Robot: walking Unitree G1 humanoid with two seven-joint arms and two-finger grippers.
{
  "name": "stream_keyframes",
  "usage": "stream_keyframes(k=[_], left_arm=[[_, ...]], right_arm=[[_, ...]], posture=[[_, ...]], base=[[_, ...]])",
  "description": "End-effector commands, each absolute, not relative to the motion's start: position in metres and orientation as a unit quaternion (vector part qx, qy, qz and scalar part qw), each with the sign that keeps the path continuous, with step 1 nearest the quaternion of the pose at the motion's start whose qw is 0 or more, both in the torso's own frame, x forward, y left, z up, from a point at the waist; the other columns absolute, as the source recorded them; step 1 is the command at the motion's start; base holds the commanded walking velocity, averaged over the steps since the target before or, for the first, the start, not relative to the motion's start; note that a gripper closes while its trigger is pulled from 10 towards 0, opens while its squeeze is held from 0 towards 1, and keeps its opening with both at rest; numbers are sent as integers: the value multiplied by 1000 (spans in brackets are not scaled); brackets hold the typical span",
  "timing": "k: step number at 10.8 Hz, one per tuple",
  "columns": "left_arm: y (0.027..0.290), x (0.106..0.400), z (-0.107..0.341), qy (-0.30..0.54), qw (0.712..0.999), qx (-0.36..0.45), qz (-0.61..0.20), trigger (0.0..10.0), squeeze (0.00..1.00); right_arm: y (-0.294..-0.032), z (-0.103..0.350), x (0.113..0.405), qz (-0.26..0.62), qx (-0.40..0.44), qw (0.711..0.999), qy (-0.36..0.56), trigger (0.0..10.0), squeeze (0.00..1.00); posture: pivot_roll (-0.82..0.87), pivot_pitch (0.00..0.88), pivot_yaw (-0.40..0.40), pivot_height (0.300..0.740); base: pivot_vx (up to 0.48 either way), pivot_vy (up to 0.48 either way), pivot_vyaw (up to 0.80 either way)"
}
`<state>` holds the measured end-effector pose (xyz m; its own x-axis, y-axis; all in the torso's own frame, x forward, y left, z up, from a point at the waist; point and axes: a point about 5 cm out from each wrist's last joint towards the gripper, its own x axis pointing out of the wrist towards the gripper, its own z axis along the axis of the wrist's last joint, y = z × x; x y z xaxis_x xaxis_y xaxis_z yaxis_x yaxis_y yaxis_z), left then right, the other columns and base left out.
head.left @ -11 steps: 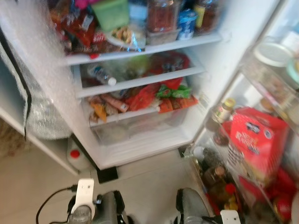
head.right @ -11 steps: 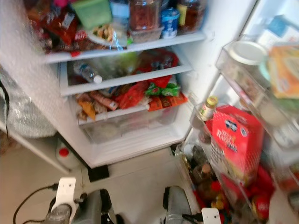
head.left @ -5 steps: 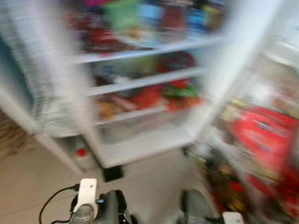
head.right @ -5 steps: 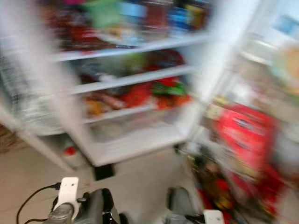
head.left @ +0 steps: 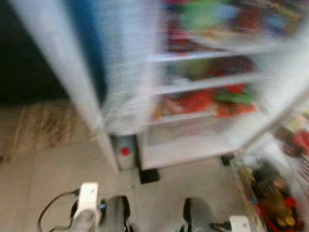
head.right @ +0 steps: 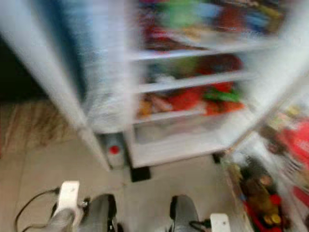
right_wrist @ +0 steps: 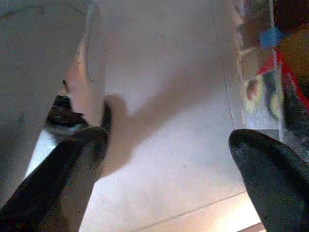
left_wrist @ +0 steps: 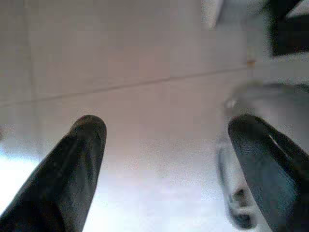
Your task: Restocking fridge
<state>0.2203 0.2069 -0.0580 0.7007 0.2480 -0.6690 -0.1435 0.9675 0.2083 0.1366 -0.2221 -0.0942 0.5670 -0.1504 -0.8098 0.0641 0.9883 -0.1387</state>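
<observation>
Camera has swung left since a second ago: open fridge (head.left: 203,87) now sits right of centre, its stocked shelves badly blurred, dark room edge at left. Beige tile floor (head.left: 58,169) lies open before it. Door rack of bottles (head.left: 270,193) low right. Left gripper (left_wrist: 164,169) and right gripper (right_wrist: 166,169) hang over floor, fingers spread, holding nothing.

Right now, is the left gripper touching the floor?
Apart. In the left wrist view the left gripper hangs open with nothing between its fingers, and the tiled floor lies well beyond the tips.
</observation>
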Motion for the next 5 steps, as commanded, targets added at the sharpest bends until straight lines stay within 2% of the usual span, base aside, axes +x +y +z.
stream_keyframes(k=[1,5], left_arm=[[201,213,-64,390,913,65,100,10000,0],[199,209,-67,396,911,71,92,10000,0]], right_arm=[[-208,-99,132,-38,-35,882,469,10000,0],[-210,-97,135,-47,-20,885,463,10000,0]], posture=[[-91,183,10,600],[-90,175,13,600]], base=[[0,424,0],[0,0,0]])
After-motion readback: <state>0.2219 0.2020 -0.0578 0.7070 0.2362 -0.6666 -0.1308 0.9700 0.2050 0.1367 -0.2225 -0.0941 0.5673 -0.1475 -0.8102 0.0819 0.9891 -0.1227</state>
